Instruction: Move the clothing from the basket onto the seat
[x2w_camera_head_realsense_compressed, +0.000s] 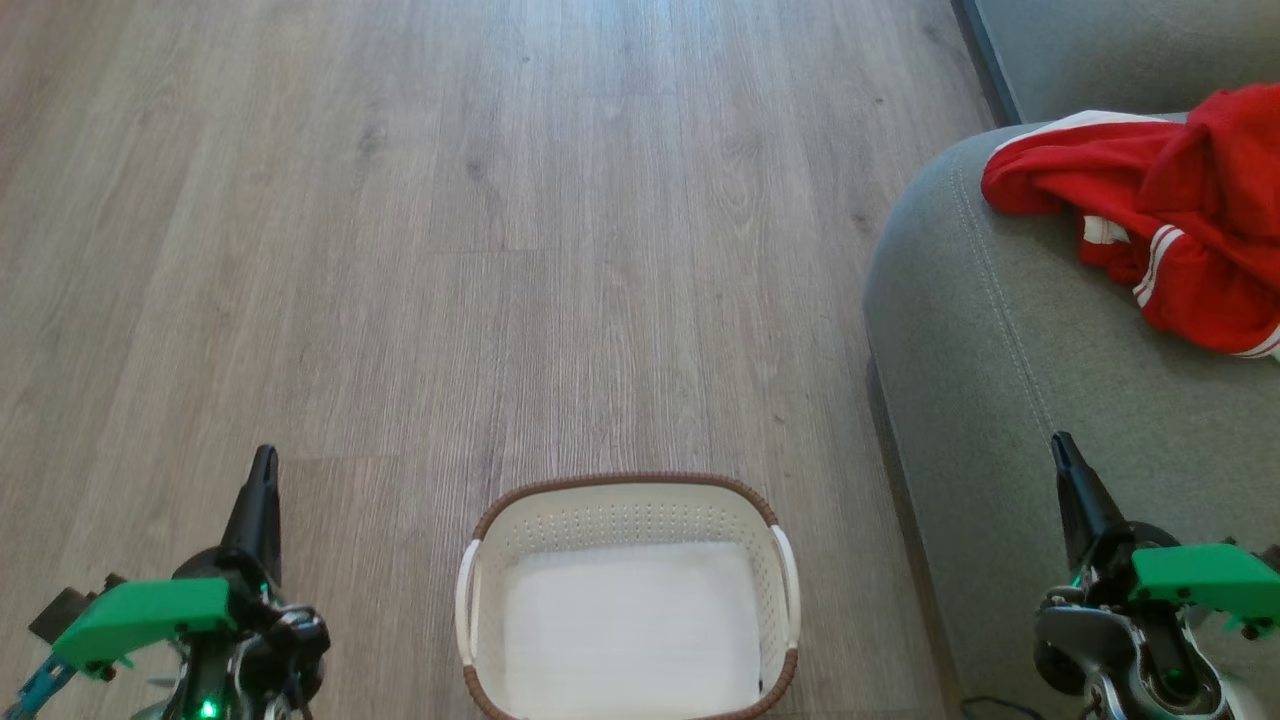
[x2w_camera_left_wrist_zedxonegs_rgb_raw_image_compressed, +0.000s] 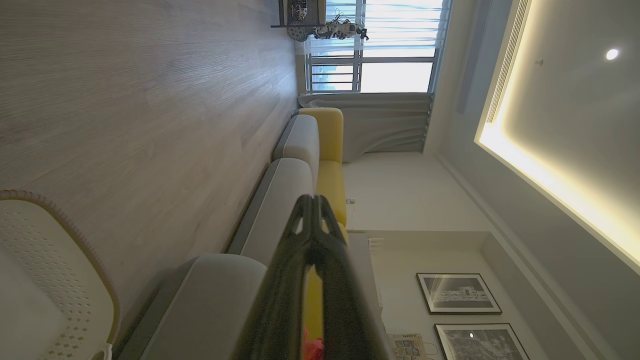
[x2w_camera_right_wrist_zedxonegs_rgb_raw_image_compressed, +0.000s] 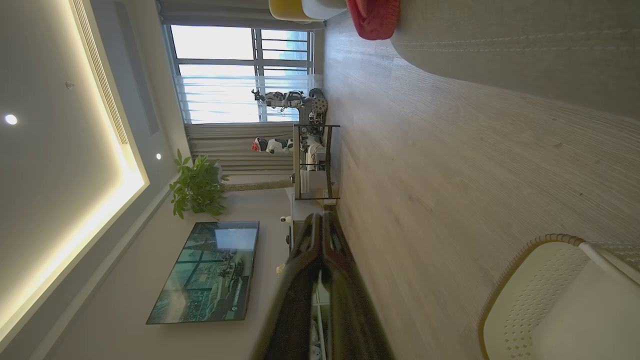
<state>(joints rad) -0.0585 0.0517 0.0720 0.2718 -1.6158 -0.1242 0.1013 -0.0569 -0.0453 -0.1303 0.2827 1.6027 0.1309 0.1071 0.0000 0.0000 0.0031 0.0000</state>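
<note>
Head view: we find the clothing (x2w_camera_head_realsense_compressed: 1180, 190) lying in a red heap on the seat (x2w_camera_head_realsense_compressed: 1000, 340), at the right. We note the basket (x2w_camera_head_realsense_compressed: 625, 480) standing on the wooden floor (x2w_camera_head_realsense_compressed: 500, 250) just beside the seat, its white bottom in plain sight. We record the left gripper (x2w_camera_head_realsense_compressed: 264, 462) and right gripper (x2w_camera_head_realsense_compressed: 1060, 445) flanking the basket, well apart from it, jaws pressed together.

Crumpled red clothing (x2w_camera_head_realsense_compressed: 1170, 210) with white stripes is lying heaped at the far right on the grey-green seat (x2w_camera_head_realsense_compressed: 1000, 380), while the white perforated, brown-rimmed basket (x2w_camera_head_realsense_compressed: 625, 482) is standing upright nearer, just left of the seat, showing its bare bottom.
</note>
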